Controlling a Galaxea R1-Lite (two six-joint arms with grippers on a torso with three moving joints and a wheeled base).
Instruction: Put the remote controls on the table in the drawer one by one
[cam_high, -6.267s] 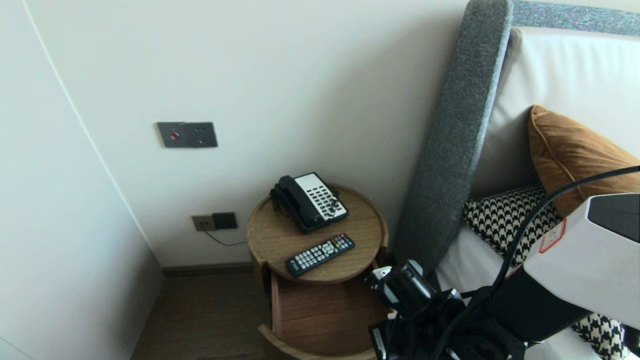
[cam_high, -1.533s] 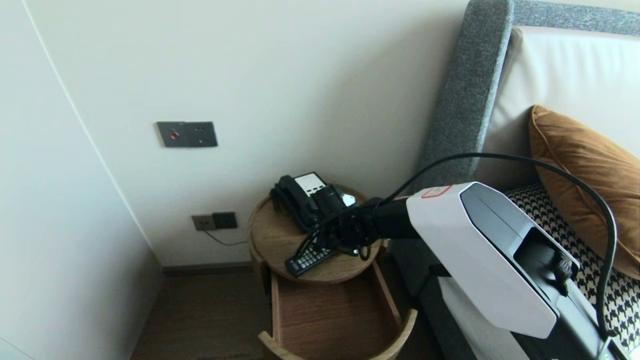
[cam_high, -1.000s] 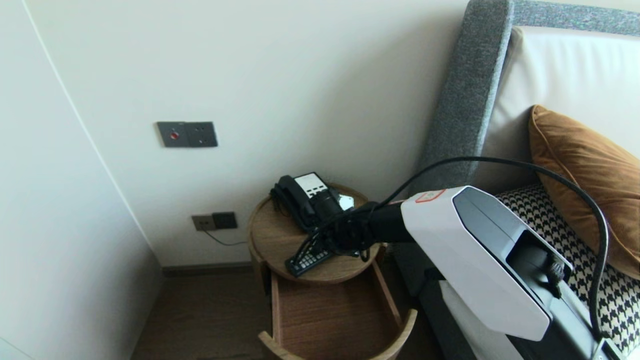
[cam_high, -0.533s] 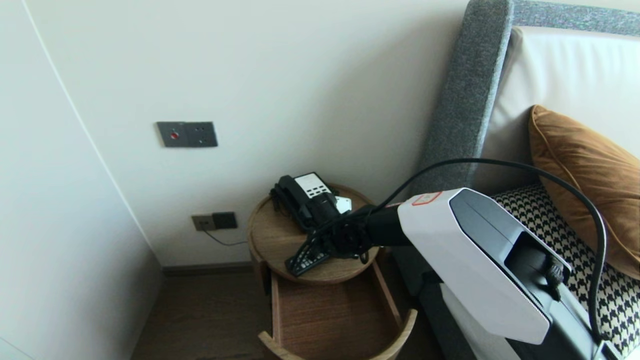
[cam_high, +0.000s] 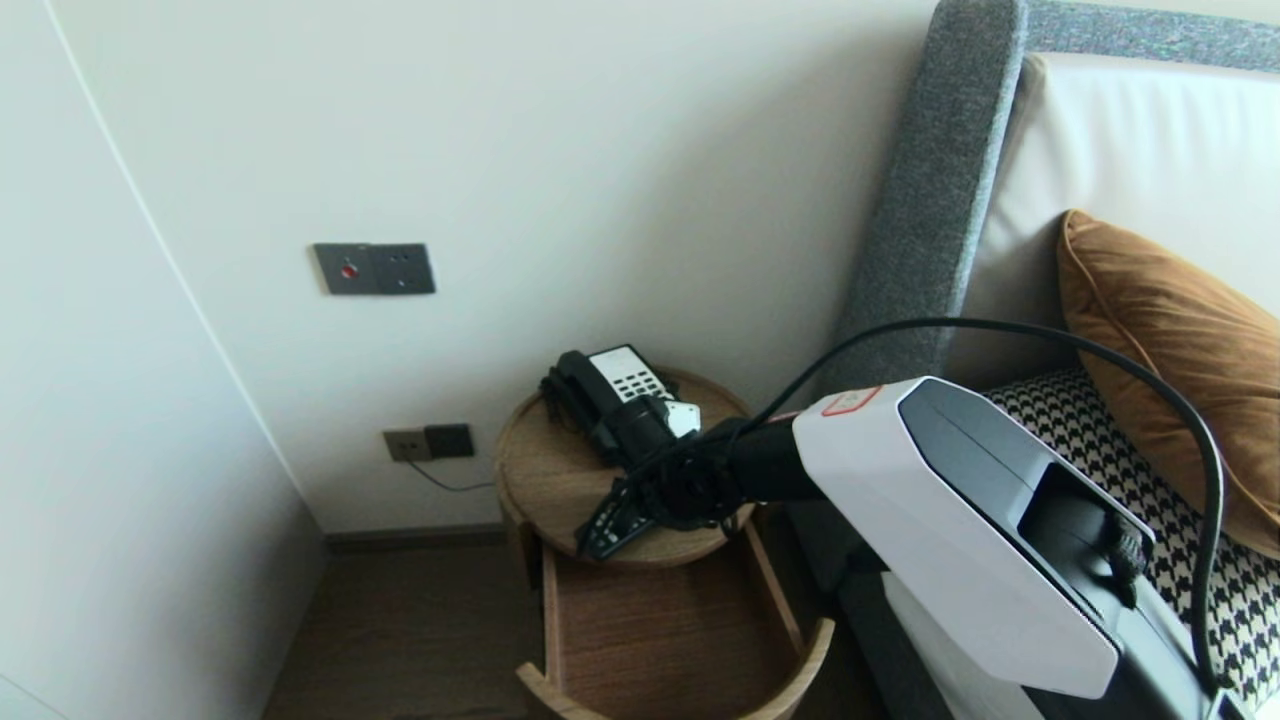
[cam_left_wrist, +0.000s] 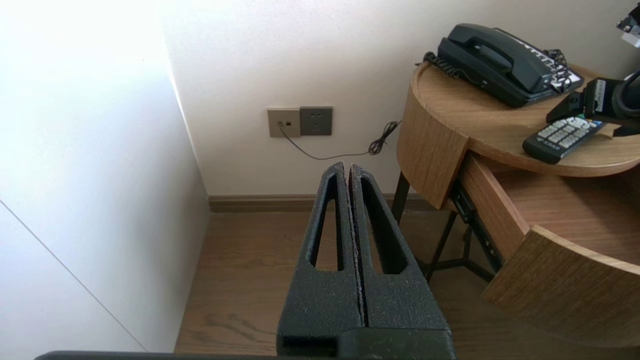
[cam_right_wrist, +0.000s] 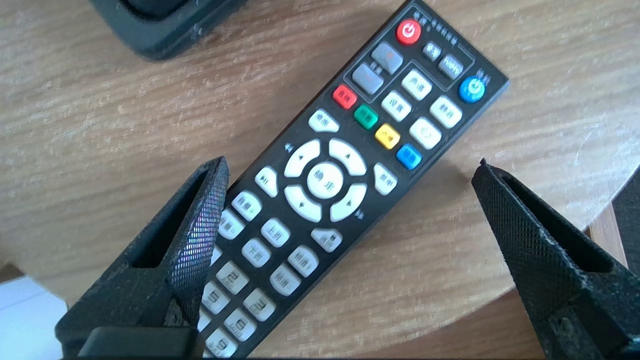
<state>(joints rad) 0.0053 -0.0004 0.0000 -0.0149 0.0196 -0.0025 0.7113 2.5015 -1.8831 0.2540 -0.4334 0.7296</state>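
Observation:
A black remote (cam_right_wrist: 325, 180) with white and coloured buttons lies flat on the round wooden bedside table (cam_high: 540, 480), near its front edge. My right gripper (cam_right_wrist: 351, 164) hovers open just above it. One finger (cam_right_wrist: 200, 220) overlaps the remote's number keys and the other finger (cam_right_wrist: 525, 225) stands well off its side, over the table's rim. In the head view the right gripper (cam_high: 640, 500) hides most of the remote (cam_high: 600, 535). My left gripper (cam_left_wrist: 347, 167) is shut on nothing, parked low over the floor to the left of the table.
A black desk phone (cam_high: 600, 390) sits at the back of the table, close behind the remote. The drawer (cam_high: 650, 640) under the top is pulled out. The grey headboard (cam_high: 920, 250) and cushions are to the right, wall sockets (cam_left_wrist: 300, 121) to the left.
The right arm, earlier low beside the bed, now reaches over the table. Over the last second its open gripper has edged left and down over the remote. The remote has not moved.

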